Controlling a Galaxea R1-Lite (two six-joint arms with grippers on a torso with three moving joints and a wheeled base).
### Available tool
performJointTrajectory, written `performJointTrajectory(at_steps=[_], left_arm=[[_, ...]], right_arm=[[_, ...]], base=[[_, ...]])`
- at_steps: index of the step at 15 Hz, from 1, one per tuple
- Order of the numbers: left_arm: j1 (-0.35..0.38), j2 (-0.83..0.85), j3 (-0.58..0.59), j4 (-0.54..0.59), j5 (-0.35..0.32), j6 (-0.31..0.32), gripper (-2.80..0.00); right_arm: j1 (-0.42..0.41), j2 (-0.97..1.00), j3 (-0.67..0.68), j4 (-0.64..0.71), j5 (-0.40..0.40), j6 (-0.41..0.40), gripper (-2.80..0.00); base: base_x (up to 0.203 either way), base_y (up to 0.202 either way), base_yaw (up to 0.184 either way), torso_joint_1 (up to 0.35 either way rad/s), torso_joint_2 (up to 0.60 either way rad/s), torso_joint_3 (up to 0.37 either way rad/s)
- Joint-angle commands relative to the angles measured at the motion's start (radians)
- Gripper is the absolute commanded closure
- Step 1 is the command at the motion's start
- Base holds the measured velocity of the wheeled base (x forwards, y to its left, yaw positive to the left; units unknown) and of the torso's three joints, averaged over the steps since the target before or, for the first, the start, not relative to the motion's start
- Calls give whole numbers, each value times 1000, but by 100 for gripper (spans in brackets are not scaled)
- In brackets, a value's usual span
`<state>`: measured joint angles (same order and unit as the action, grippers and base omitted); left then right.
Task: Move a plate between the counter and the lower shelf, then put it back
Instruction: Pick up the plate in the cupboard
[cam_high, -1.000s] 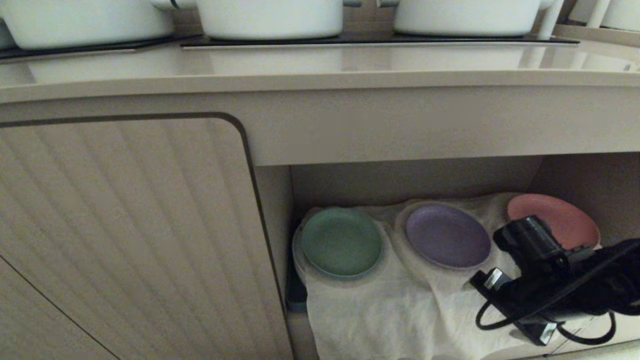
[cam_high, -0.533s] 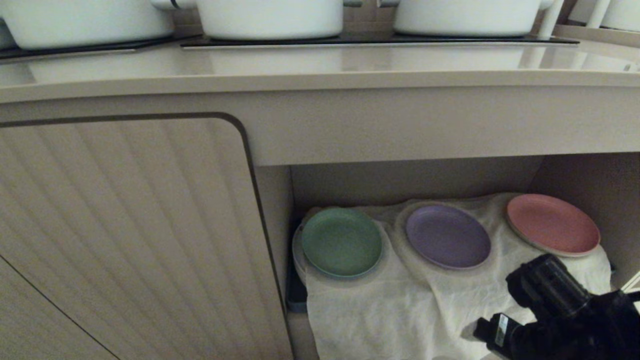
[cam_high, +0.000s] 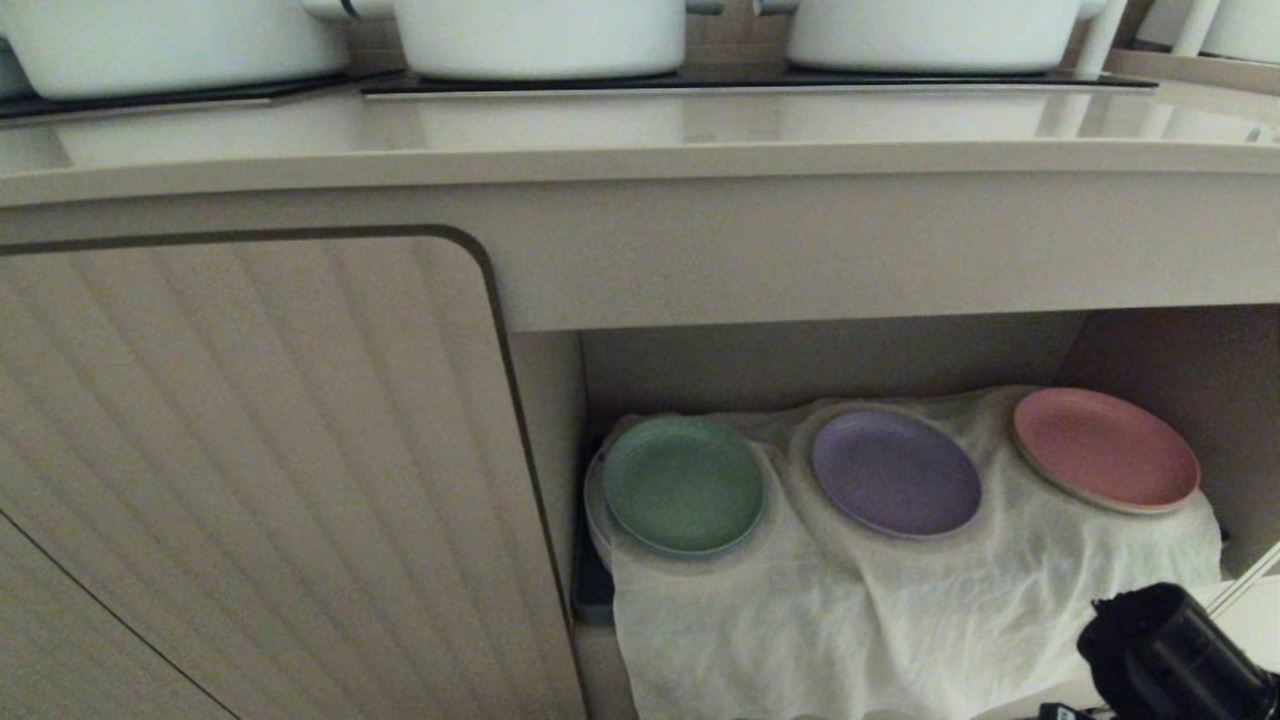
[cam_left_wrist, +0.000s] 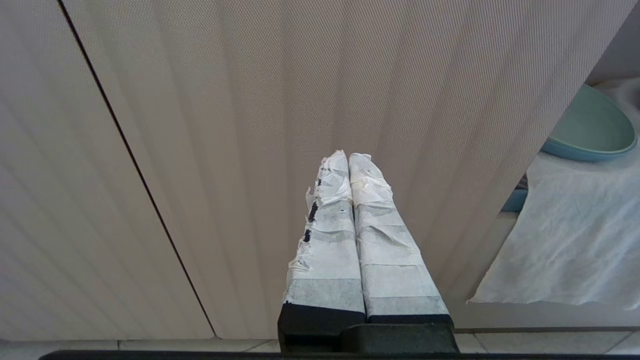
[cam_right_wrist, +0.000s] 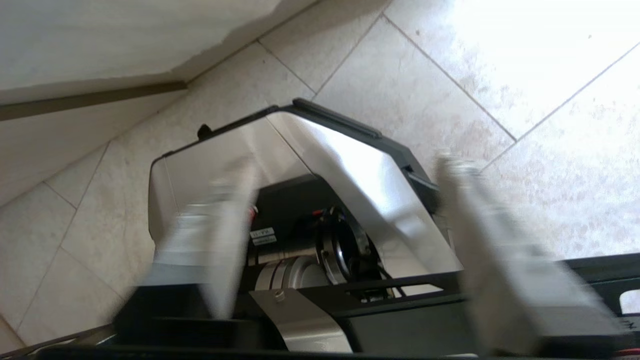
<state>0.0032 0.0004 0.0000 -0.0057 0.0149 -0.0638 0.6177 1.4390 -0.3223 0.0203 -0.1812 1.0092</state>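
The right gripper (cam_right_wrist: 345, 175) points down at the floor tiles (cam_right_wrist: 450, 65) with its jaws apart and empty. The left gripper (cam_left_wrist: 348, 162), jaws pressed together, faces the ribbed cabinet door (cam_left_wrist: 225, 125). Three plates sit on the lower shelf (cam_high: 830, 355): the plate (cam_high: 895, 472) lies between the green plate (cam_high: 683, 485) and the pink plate (cam_high: 1105, 447). Only the head view shows the counter (cam_high: 640, 130).

Green plate (cam_high: 683, 485), pink plate (cam_high: 1105, 448), white pots (cam_high: 540, 35)
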Motion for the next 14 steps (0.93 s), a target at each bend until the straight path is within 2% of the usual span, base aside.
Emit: performJointTrajectory(at_steps=[1, 7, 11, 14], left_arm=[[0, 0, 0, 0, 0, -1, 0], [0, 0, 0, -1, 0, -1, 0], [0, 0, 0, 0, 0, -1, 0], [0, 0, 0, -2, 0, -1, 0]], right_arm=[[2, -27, 5, -2, -18, -14, 0], [0, -29, 4, -19, -147, -132, 0], [-15, -41, 6, -63, -225, -144, 0], [-76, -68, 5, -69, -253, -147, 0]], base=[[0, 0, 0, 0, 0, 0], [0, 0, 0, 0, 0, 0], [0, 0, 0, 0, 0, 0], [0, 0, 0, 0, 0, 0]])
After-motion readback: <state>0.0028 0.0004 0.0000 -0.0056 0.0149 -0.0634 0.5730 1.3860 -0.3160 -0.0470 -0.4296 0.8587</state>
